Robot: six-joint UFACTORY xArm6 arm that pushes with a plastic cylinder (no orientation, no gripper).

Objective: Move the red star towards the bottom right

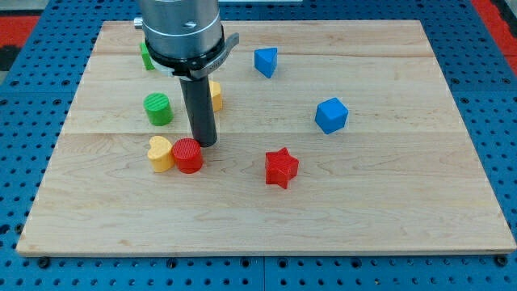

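**Tip sits among the wrong blocks, with the red star off to its right**

Going from the view's left: a green block (pixel 146 55) shows only partly behind the arm's housing near the top, its shape unclear. Below it stands a green cylinder (pixel 158 108), and lower still a yellow heart (pixel 161 153) touches a red cylinder (pixel 187 155). My tip (pixel 205 143) rests just above and to the right of that red cylinder, seemingly touching it or very nearly so. A yellow block (pixel 216 94) peeks out behind the rod. There is no claw here to open or close, only the bare rod, holding nothing.

The red star (pixel 281 167) lies to the tip's right, near the middle of the wooden board (pixel 388 226), well short of the bottom right corner. Above the star is a blue block (pixel 266 61) up high, and farther right a blue cube (pixel 331 115).

Risks: a straight sweep rightward could strike the star from the side, sending it sideways, not diagonally. An off-centre contact on its points would likely spin it away. Leaving carelessly could drag the red cylinder along.

No writing, brand or label can be read anywhere.
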